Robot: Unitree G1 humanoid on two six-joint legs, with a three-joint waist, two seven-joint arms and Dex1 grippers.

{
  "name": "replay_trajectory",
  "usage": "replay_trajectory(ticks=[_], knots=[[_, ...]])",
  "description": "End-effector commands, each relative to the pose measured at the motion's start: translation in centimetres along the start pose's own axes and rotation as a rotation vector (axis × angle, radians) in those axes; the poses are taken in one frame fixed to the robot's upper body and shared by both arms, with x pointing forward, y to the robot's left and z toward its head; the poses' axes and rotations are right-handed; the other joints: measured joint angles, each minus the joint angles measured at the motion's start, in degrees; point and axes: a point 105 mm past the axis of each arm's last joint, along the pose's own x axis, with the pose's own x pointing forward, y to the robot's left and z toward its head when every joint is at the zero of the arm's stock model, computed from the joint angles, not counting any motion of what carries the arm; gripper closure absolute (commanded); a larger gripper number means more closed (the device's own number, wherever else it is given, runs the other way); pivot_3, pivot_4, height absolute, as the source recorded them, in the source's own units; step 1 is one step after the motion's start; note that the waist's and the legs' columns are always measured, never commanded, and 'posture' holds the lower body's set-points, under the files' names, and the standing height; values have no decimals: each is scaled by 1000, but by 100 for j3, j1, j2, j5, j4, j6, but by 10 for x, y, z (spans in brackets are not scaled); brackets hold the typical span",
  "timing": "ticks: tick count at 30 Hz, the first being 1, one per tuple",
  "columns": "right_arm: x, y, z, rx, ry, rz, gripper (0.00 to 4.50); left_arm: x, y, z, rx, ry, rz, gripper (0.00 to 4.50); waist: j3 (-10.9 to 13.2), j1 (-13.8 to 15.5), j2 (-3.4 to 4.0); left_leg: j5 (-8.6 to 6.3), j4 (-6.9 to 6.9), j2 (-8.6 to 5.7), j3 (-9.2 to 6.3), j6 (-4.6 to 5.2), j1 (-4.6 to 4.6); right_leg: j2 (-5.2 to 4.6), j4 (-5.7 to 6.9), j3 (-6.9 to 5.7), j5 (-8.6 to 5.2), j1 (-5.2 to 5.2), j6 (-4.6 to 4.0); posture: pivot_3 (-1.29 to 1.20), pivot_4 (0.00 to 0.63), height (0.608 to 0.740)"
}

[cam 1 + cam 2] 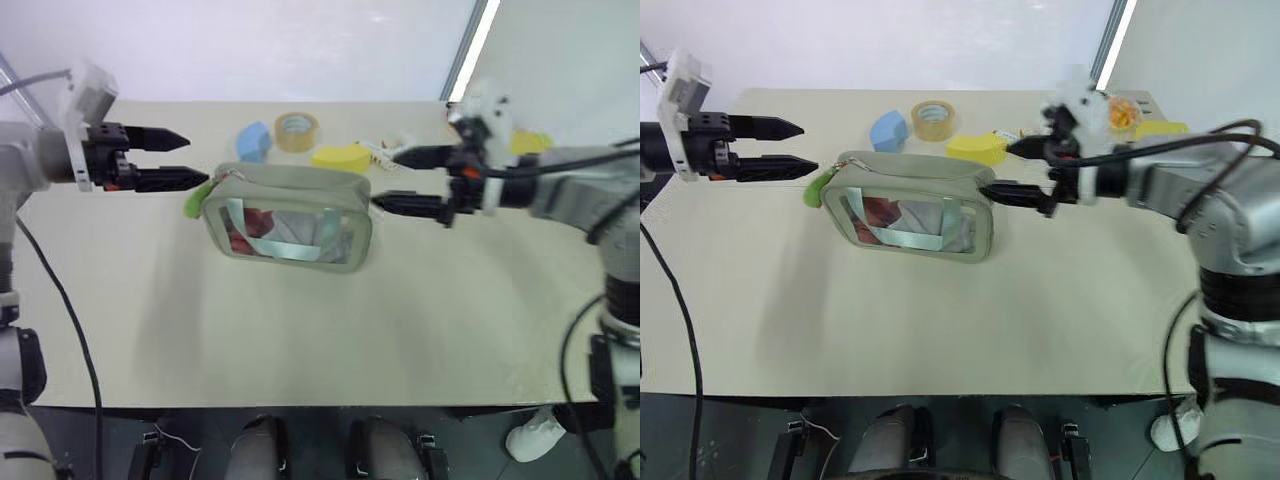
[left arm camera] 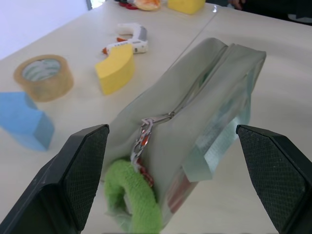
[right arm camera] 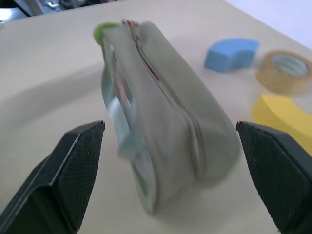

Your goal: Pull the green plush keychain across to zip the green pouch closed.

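green pouch (image 1: 290, 220), no legible writing

The green pouch (image 1: 290, 216) stands upright mid-bench (image 1: 300, 330), and both hands hang level at its ends with fingers spread wide: left hand (image 1: 168, 158) by the green plush keychain (image 1: 197, 197), right hand (image 1: 392, 180) at the opposite end. Nothing sits between either hand and the pouch, so both end approaches are clear. Behind the pouch it's crowded: a blue foam block (image 1: 254, 141), a tape roll (image 1: 297, 130), a yellow sponge (image 1: 341, 158) and a small white tool (image 2: 127, 40), all near the far side. The near side is bare bench, wide open to the front edge.
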Motion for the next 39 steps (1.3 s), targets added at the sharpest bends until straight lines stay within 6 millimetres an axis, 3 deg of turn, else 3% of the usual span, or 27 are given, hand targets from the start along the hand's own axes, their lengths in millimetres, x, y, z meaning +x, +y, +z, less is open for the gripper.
replay_trajectory(ticks=[1,9,10,13,19,25,32,35,38,39], knots=[[13,5,9,-80,-16,9,9,-5,-3,15,47,-31,9,39,0,22,0,-1,0,0,2,1,-3,0,2,0,0,0,0,0,150,740],[35,14,-29,-162,100,61,9,-8,-8,8,38,-21,22,39,1,20,-2,-4,13,-2,-3,7,-13,-2,1,-1,1,0,1,0,150,740],[36,15,-30,-161,102,68,251,-8,-8,8,38,-21,25,7,1,18,-2,-4,13,-2,-3,7,-13,-2,2,-1,1,0,1,0,150,740],[35,17,-34,-187,124,98,1335,-10,-7,8,38,-21,39,0,1,19,-2,-4,13,-2,-2,7,-13,-2,2,-1,1,0,1,0,150,740],[21,-2,-33,-360,143,66,4466,-8,-9,4,35,-16,41,0,1,31,-2,-4,13,-2,-2,7,-12,-2,-3,-1,1,1,1,0,150,740],[14,-21,-39,-500,181,66,4466,-5,-7,5,33,-25,42,0,1,20,-2,-4,14,-3,0,7,-11,-3,-5,-1,1,1,1,0,150,740],[29,1,-39,-401,102,134,4466,-3,-7,5,39,-22,38,0,1,-11,-2,-2,13,0,1,3,-6,-1,-1,-1,1,2,1,0,150,740],[28,2,-41,-364,100,133,3355,-5,-5,3,37,-17,47,0,1,-1,-2,-1,13,1,2,2,-3,1,0,-1,0,2,1,0,150,740],[21,-4,-33,-385,92,86,1897,-9,-1,2,36,-10,67,0,1,13,-2,-1,13,1,2,2,-4,1,-1,-1,0,4,1,0,150,740],[18,-5,-31,-388,91,81,1897,-10,1,2,36,-9,75,0,1,14,-2,-1,13,1,1,2,-4,1,-1,-1,0,3,1,0,150,740]])
